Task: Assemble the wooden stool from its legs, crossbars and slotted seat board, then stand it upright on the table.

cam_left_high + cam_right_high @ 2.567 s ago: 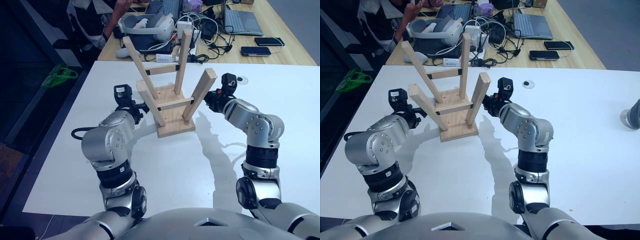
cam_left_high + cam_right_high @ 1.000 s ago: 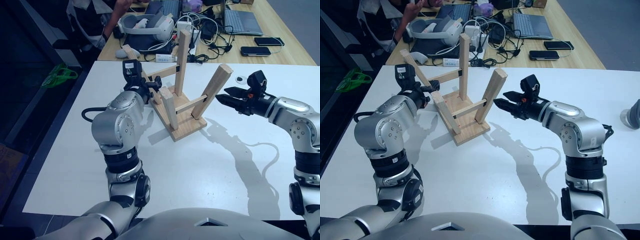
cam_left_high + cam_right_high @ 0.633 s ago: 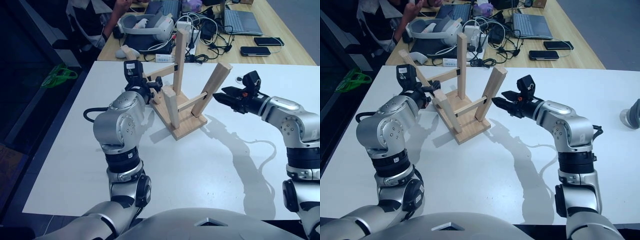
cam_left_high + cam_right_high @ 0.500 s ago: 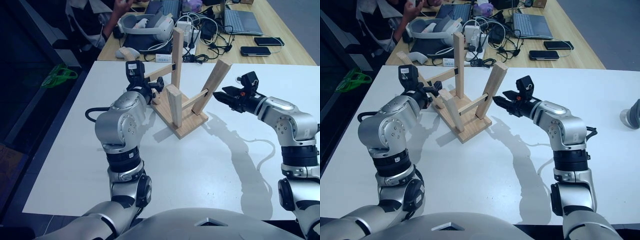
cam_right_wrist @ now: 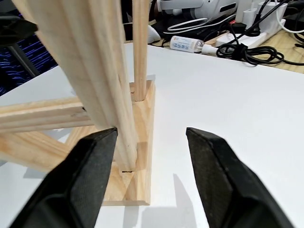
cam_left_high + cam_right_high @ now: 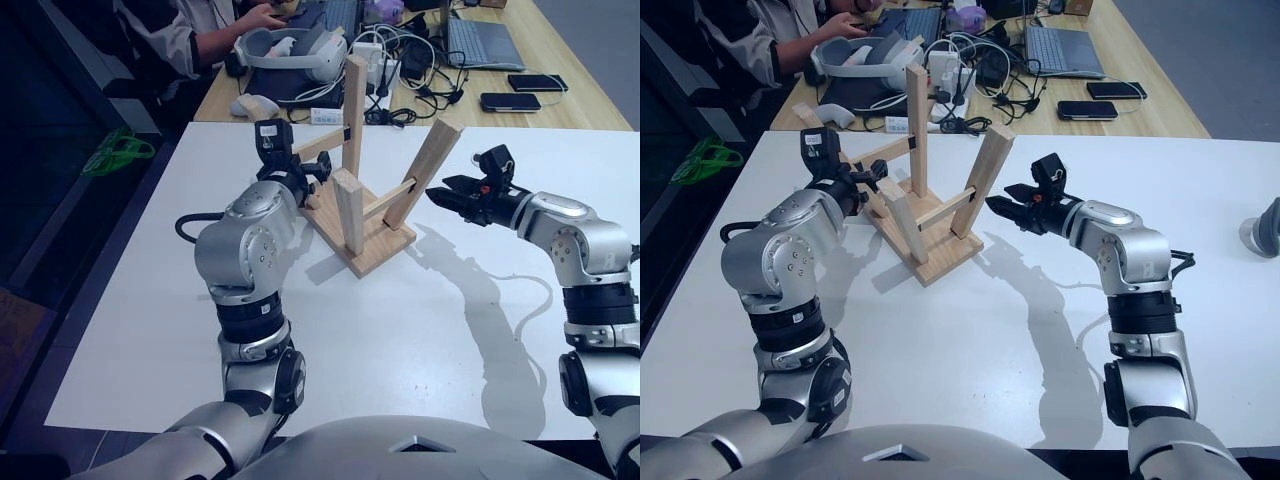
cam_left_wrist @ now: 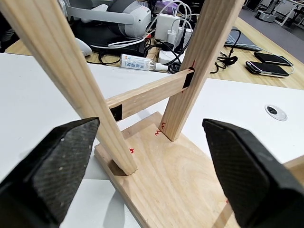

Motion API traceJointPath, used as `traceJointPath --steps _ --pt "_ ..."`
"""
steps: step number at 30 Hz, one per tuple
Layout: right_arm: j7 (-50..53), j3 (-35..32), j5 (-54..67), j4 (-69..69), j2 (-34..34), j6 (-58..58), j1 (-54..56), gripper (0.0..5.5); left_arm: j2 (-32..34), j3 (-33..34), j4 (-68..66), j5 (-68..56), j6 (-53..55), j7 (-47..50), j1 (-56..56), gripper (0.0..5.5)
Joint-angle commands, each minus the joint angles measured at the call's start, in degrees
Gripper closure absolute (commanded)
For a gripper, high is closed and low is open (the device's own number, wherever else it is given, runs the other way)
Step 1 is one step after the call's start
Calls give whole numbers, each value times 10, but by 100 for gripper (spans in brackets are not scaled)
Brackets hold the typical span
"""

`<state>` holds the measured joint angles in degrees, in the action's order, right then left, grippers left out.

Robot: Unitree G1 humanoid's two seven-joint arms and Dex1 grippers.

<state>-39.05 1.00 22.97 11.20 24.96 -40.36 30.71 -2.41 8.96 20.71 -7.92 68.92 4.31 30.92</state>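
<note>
The wooden stool (image 6: pixel 372 205) stands upside down on the white table (image 6: pixel 400 330), seat board (image 6: pixel 385 252) down and flat, with legs and crossbars pointing up. My left gripper (image 6: pixel 308 178) is open at the stool's left side. In the left wrist view its fingers (image 7: pixel 52 166) spread wide around two legs joined by a crossbar (image 7: pixel 147 92), touching neither. My right gripper (image 6: pixel 434 194) is open just right of the slanted right leg (image 6: pixel 426 168). In the right wrist view that leg (image 5: pixel 95 76) stands right beside one finger (image 5: pixel 90 180).
A wooden desk behind the table holds a headset (image 6: pixel 295 48), cables (image 6: pixel 410 70), a laptop (image 6: pixel 475 40) and phones (image 6: pixel 515 100). A grey round object (image 6: pixel 1270 228) lies at the table's far right edge. Open table surface lies in front of the stool.
The stool has turned a little. My right gripper let go of the right leg, drew back, then came close again. My left gripper rose to the left legs.
</note>
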Motion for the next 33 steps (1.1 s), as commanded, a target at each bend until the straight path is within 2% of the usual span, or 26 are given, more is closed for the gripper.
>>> traceJointPath --steps 1,4,8,15,24,33 --pt "3 6 -32 88 -18 52 52 282 -1 -2 2 1 2 4 5 145" --pt "-43 21 -31 69 -3 47 46 282 0 -3 -3 0 2 2 9 145" --pt "-119 46 3 -23 16 2 21 282 -3 -4 -2 0 3 3 7 145" --pt "-158 42 58 -150 37 -67 9 282 -1 -1 -7 0 -2 3 13 145" --pt "-60 35 -17 -80 43 -19 4 282 1 -2 -17 -1 -8 1 28 145" --pt "71 -51 -76 101 31 98 85 282 -1 -3 -22 -1 -17 1 29 145"
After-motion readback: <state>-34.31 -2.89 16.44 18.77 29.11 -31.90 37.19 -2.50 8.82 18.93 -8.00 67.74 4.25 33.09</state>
